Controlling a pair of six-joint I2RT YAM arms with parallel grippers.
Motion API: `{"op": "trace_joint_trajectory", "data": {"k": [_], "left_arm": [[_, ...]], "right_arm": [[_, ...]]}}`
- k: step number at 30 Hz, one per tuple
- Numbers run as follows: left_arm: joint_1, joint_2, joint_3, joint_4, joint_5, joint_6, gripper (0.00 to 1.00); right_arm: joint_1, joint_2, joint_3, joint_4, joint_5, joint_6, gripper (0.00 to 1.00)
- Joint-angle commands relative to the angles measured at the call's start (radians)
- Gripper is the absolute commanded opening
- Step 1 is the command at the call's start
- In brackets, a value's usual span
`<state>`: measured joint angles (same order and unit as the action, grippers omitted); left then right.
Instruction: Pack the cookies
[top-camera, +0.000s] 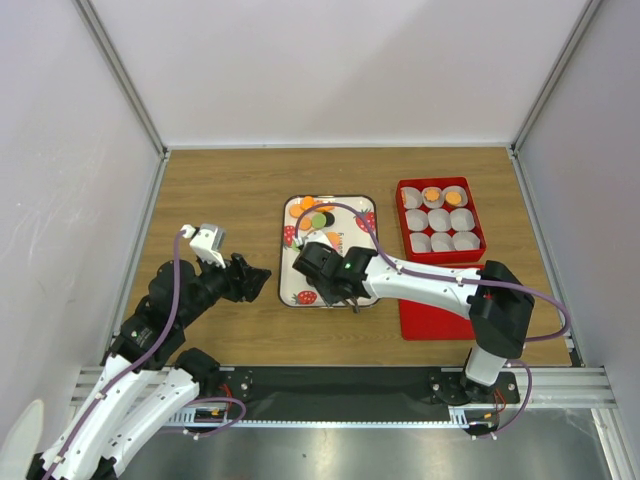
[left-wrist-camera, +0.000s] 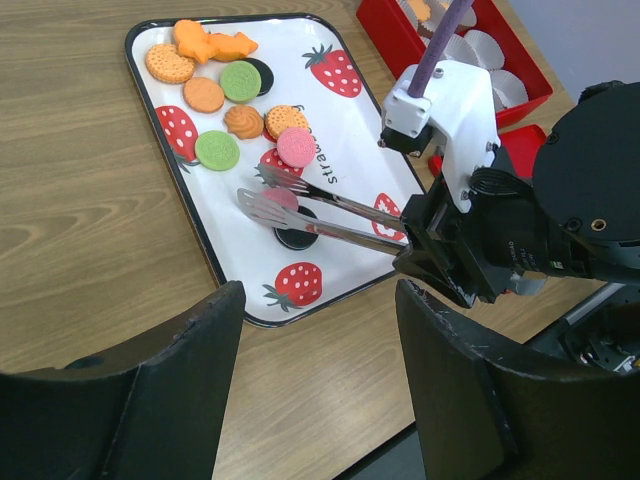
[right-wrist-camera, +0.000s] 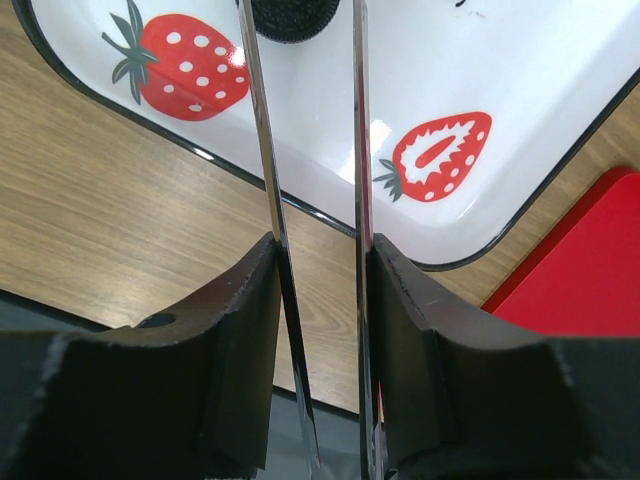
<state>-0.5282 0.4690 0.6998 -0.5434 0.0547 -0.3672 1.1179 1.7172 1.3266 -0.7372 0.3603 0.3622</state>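
Several cookies (top-camera: 315, 215), orange, pink, green and black, lie on the far half of a white strawberry-print tray (top-camera: 284, 262). My right gripper (top-camera: 335, 283) is shut on metal tongs (left-wrist-camera: 330, 212) over the tray's near part. The tong arms stand apart, and their tips straddle a pink cookie on the tray, beside a black one. In the right wrist view my right gripper (right-wrist-camera: 318, 250) clamps the tongs (right-wrist-camera: 267, 150), with the black cookie (right-wrist-camera: 290, 18) at the top edge. My left gripper (top-camera: 258, 278) is open and empty over the wood, left of the tray (left-wrist-camera: 240, 270).
A red box (top-camera: 478, 215) with white paper cups stands right of the tray; two far cups hold orange cookies (top-camera: 432, 194). A red lid (top-camera: 428, 318) lies in front of the box, under my right arm. Grey walls close in the table.
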Motion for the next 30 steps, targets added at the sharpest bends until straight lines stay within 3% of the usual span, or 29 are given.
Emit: {"op": "trace_joint_trajectory", "data": {"k": [1, 14, 17, 23, 30], "left_arm": [[-0.007, -0.003, 0.013, 0.020, -0.010, -0.012, 0.68], [-0.007, -0.010, 0.010, 0.022, -0.012, -0.013, 0.68], [-0.007, -0.010, 0.012, 0.020, -0.010, -0.013, 0.68], [-0.007, -0.006, 0.010, 0.022, -0.009, -0.012, 0.68], [-0.009, 0.008, 0.009, 0.025, -0.004, -0.010, 0.68]], "right_arm": [[-0.001, -0.039, 0.046, -0.001, 0.035, -0.003, 0.35], [-0.095, -0.198, 0.049, -0.021, 0.055, -0.017, 0.32], [-0.182, -0.267, 0.028, -0.028, 0.049, -0.031, 0.32], [-0.475, -0.402, -0.050, -0.021, 0.002, -0.083, 0.33], [-0.751, -0.424, -0.125, 0.035, -0.116, -0.131, 0.34]]}}
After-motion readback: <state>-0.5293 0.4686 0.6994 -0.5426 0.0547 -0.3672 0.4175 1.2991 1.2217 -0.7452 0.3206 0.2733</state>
